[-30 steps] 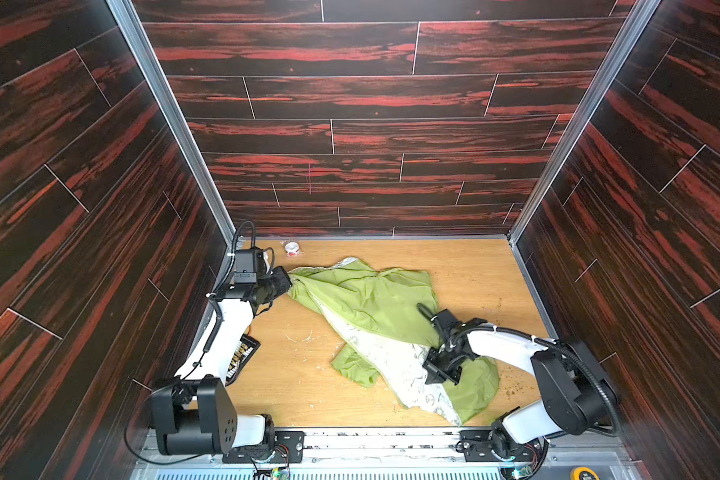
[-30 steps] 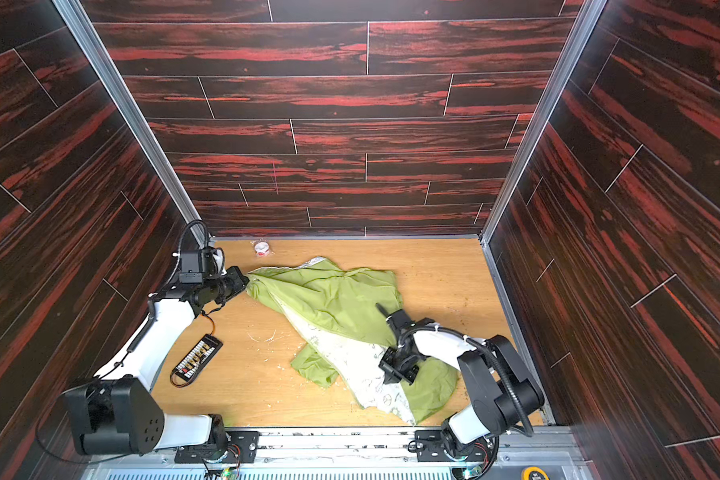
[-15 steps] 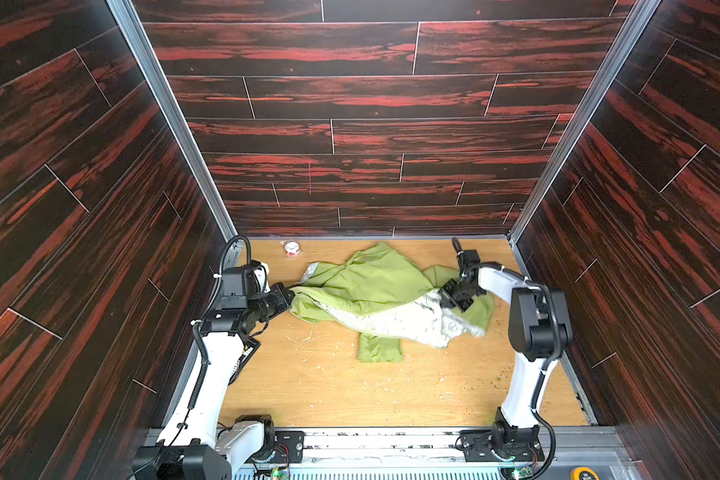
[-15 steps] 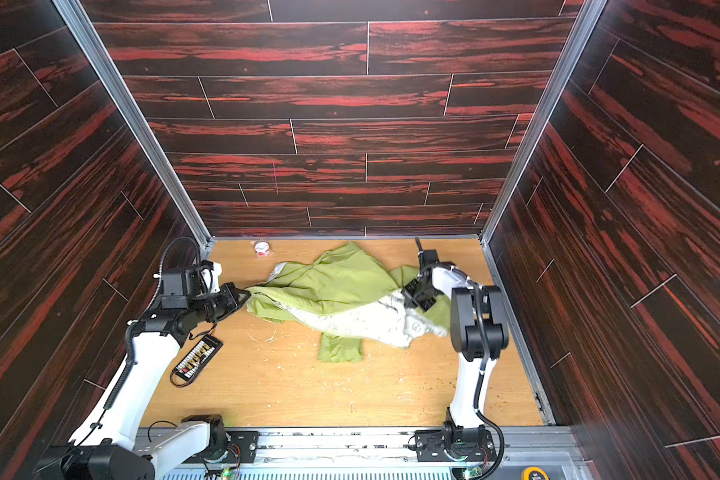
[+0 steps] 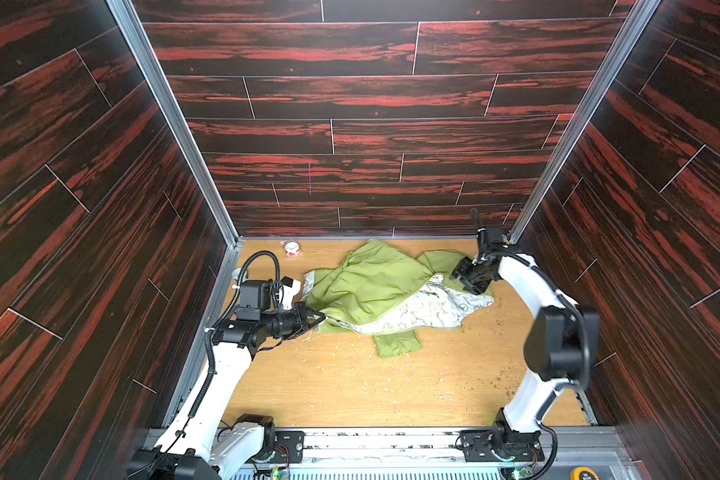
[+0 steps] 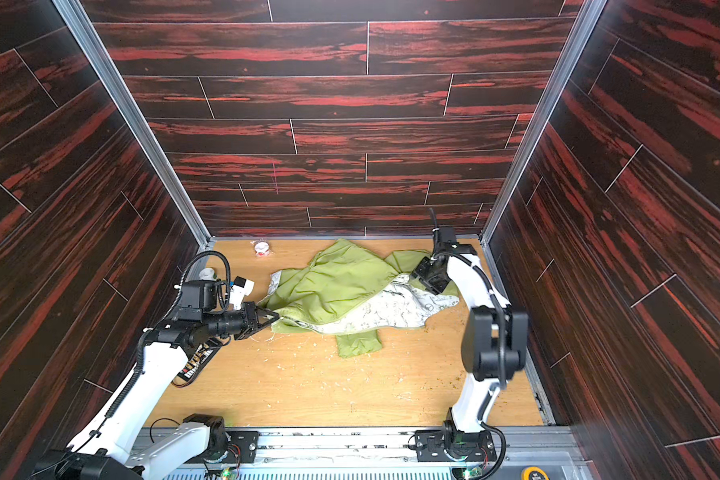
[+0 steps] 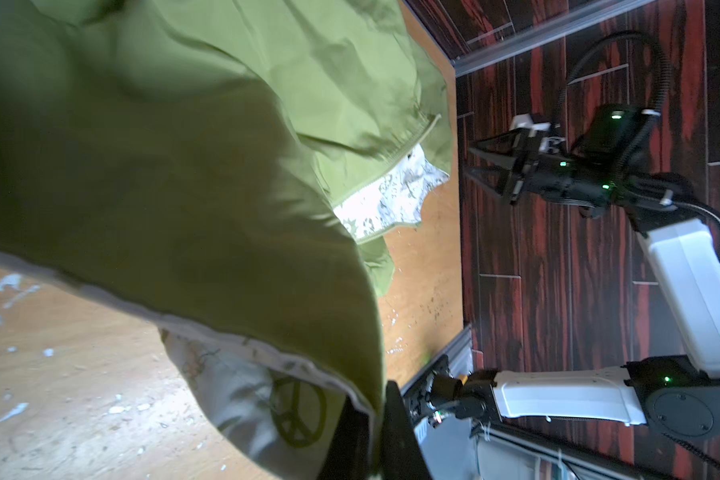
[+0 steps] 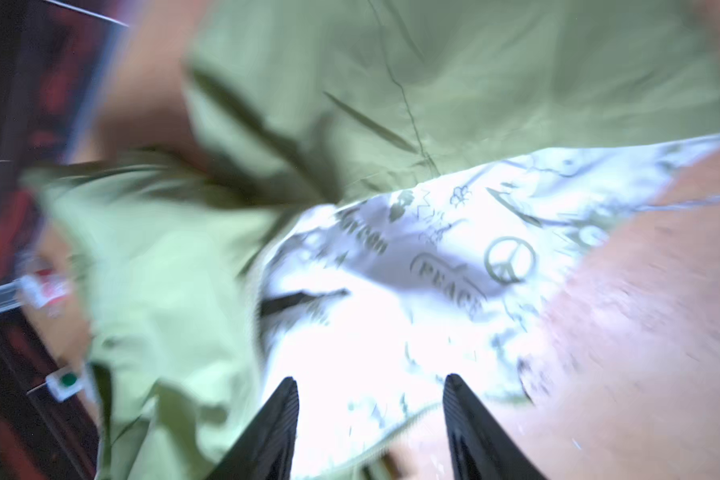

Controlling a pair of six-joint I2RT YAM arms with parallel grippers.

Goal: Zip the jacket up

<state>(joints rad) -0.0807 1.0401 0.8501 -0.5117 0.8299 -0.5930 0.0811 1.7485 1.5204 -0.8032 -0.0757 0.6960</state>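
Left wrist view: jacket (image 7: 184, 166) pinched at one edge, the other hand empty.
The jacket lay crumpled on the far half of the bench (image 5: 350, 386), with some lining turned up. The left hand (image 5: 321, 319) was closed on its left edge. The right hand (image 7: 469, 159) stood with jaws apart, holding nothing, just beside the right corner. I judge the step was spreading: the right hand should take the edge near the zipper (image 7: 414, 143), then both pull apart gently and low.
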